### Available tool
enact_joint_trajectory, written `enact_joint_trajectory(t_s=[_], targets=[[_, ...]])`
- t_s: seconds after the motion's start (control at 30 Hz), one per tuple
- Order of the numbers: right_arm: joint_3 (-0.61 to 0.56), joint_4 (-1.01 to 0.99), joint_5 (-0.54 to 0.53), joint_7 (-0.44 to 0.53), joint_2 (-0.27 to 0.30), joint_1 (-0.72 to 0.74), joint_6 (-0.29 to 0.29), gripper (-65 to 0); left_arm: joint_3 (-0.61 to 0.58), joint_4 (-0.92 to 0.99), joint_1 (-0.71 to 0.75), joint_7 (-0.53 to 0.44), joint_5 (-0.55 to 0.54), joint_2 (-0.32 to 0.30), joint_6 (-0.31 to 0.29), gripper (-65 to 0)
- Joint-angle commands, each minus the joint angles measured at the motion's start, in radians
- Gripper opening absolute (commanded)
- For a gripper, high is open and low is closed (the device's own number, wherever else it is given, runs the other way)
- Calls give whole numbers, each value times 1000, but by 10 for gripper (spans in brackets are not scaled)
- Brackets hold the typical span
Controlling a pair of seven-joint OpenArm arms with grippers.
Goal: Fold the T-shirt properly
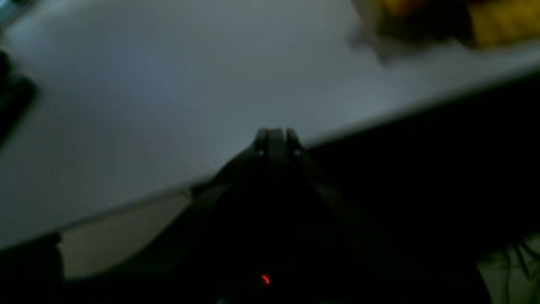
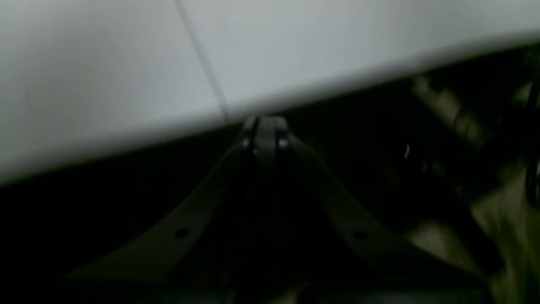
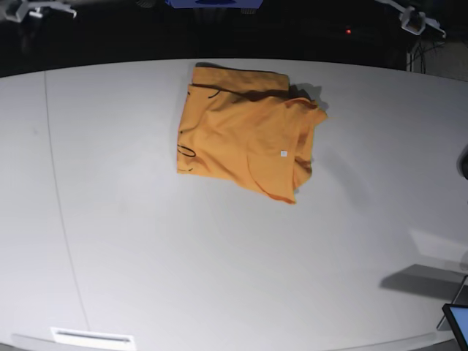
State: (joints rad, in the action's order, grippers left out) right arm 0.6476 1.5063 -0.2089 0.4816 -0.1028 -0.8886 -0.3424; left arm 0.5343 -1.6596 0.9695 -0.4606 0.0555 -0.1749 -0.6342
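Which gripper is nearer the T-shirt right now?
Left. The left gripper sees the T-shirt nearby; the right gripper shows only table edge.

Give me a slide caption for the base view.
Orange T-shirt lying folded on the white table, both grippers in view.

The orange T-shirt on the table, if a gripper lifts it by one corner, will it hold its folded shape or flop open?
The T-shirt would probably flop open: it is soft cloth lying in loose, uneven layers, with wrinkles at its right edge. It looks light, so a push would likely bunch it rather than slide it whole across the smooth table.
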Motion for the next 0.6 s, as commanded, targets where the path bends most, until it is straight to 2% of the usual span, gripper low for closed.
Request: enact_joint_trajectory(t_s=[0.0, 0.1, 0.17, 0.3, 0.43, 0.57], targets=[[2, -23, -11, 32, 8, -22, 4, -650, 8, -1, 30, -25, -9, -10, 7, -650], [-36, -141, -8, 32, 19, -31, 4, -650, -39, 51, 50, -22, 7, -10, 7, -650], [-94, -244, -7, 30, 47, -27, 7, -650, -72, 124, 47, -20, 7, -10, 7, -650], [-283, -474, -7, -31, 128, 33, 85, -650, -167, 313, -2, -16, 42, -10, 10, -650], [-493, -731, -7, -116, 217, 171, 191, -650, -268, 526, -120, 99, 129, -1, 57, -650], [-656, -965, -7, -142, 251, 339, 204, -650, -379, 743, -260, 179, 102, -1, 58, -650]])
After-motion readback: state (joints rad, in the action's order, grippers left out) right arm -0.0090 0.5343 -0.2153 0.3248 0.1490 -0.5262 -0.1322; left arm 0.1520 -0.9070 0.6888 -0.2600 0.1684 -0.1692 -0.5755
